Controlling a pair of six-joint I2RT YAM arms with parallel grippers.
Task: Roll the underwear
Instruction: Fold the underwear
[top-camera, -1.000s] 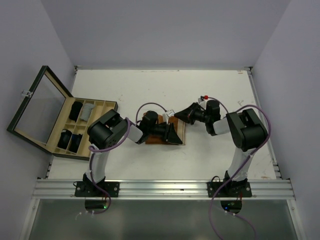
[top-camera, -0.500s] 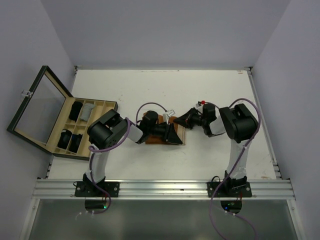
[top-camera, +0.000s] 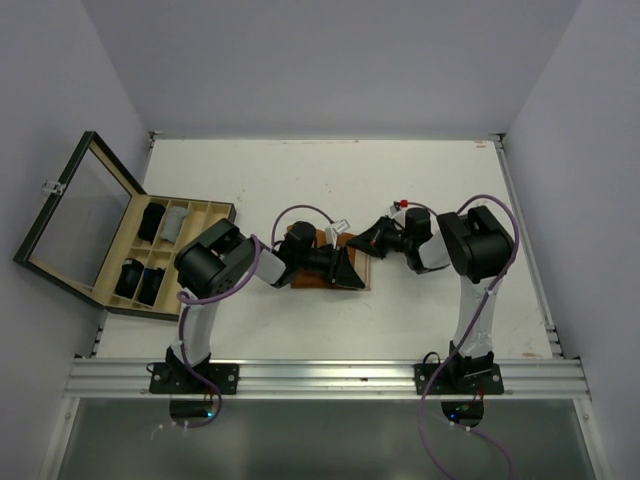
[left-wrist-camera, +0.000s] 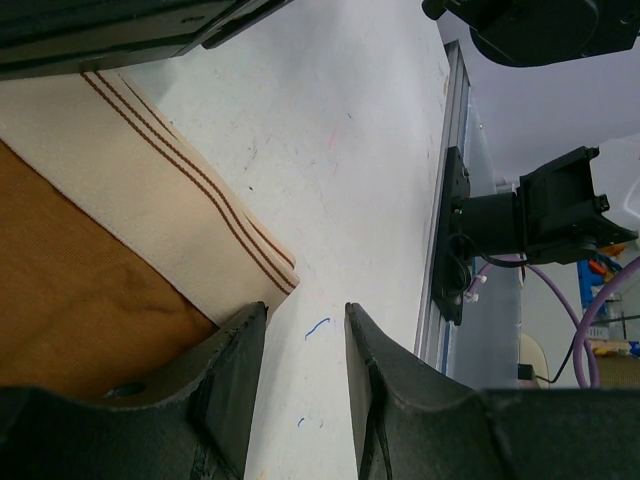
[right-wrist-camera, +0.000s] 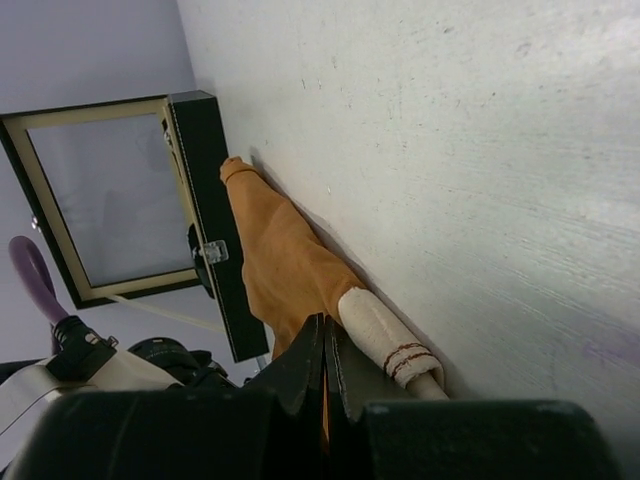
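Standing open at the left edge of the counter (top-camera: 300, 180), the box (top-camera: 200, 206) is stocked with black garments (top-camera: 150, 222) and a grey one (top-camera: 176, 222). At mid-counter the orange-brown underwear (left-wrist-camera: 80, 270) is found, with its cream striped waistband (left-wrist-camera: 170, 200) at the right edge. The left pincer (left-wrist-camera: 305, 320) is parted, one finger over the cloth and nothing between the jaws. The right pincer (right-wrist-camera: 325, 345) is closed on the underwear's edge, just beside a rolled end of the waistband.
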